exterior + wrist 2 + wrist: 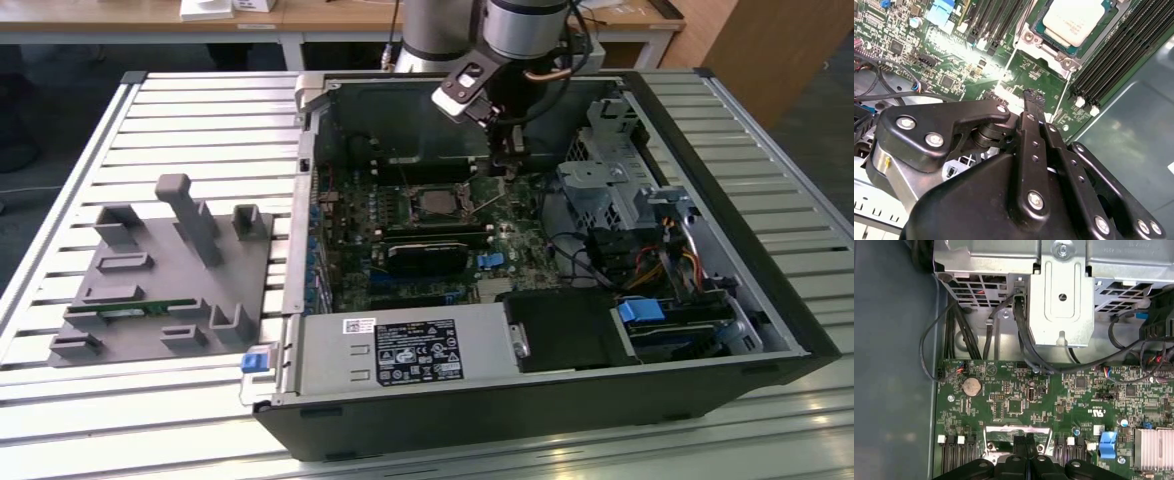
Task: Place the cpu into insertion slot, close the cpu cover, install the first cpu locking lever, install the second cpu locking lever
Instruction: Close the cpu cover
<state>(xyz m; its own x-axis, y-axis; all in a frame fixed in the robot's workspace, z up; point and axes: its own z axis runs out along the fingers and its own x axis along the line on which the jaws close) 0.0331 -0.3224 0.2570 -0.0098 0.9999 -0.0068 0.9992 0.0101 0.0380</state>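
Observation:
The cpu [1074, 19], a small square chip with a pale metal top, lies in the insertion slot [1040, 27] on the green board; in the exterior view it is the dark square [435, 203] in the middle of the open case. The cpu cover [1010, 65] is swung open off the slot, and green board shows through its window. In the first wrist view it is the silver frame [1018, 428]. My gripper [1031, 94] is shut, its tips at the cover's outer edge. I cannot tell whether they pinch it. The gripper [505, 165] hangs just to the exterior view's right of the slot.
Long black memory slots [1114, 55] run beside the slot. A metal drive cage [1061, 295] with black cables [1024, 347] stands to the exterior view's right of the gripper. A labelled power supply box [400, 350] fills the case's near side. A grey fixture [160, 270] sits on the slatted table.

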